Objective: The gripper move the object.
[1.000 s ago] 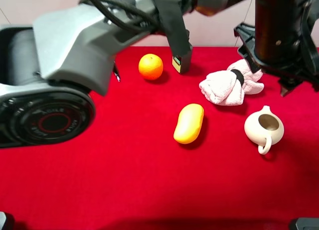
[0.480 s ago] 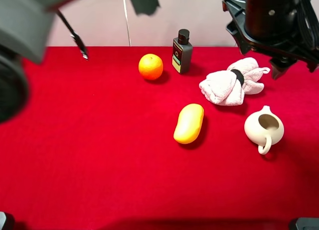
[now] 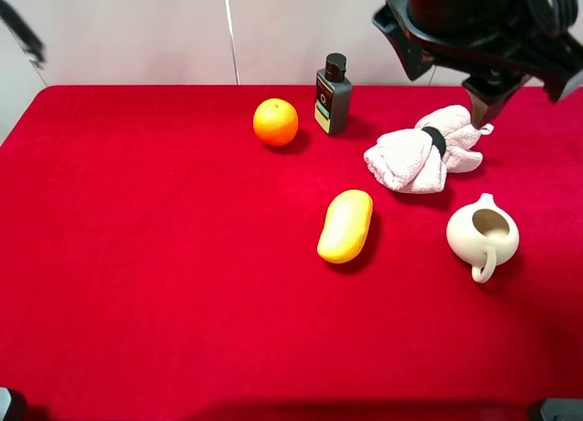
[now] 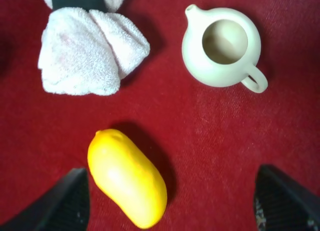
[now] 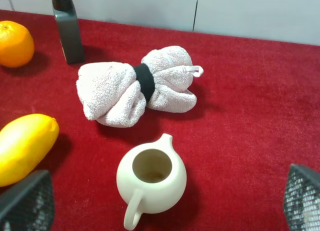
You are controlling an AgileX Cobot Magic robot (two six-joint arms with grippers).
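Observation:
The cream-white pitcher [image 3: 481, 234] stands upright on the red cloth at the right, handle toward the front. It also shows in the left wrist view [image 4: 220, 46] and the right wrist view [image 5: 151, 178]. My left gripper [image 4: 172, 206] is open and empty, high above the mango and pitcher. My right gripper [image 5: 164, 213] is open and empty, its fingertips [image 5: 25, 201] wide apart on either side of the pitcher, short of it. A dark arm part [image 3: 474, 20] hangs high at the top right; which arm it is I cannot tell.
A yellow mango [image 3: 345, 225] lies left of the pitcher. A pink rolled towel with a black band [image 3: 421, 152] lies behind it. An orange [image 3: 275, 122] and a small dark bottle [image 3: 333, 95] stand at the back. The red cloth [image 3: 164, 284] covers the table.
The big grey arm that filled the left of the exterior view has swung out of frame. The dark arm part at the top right has risen and shifted left. No object has moved.

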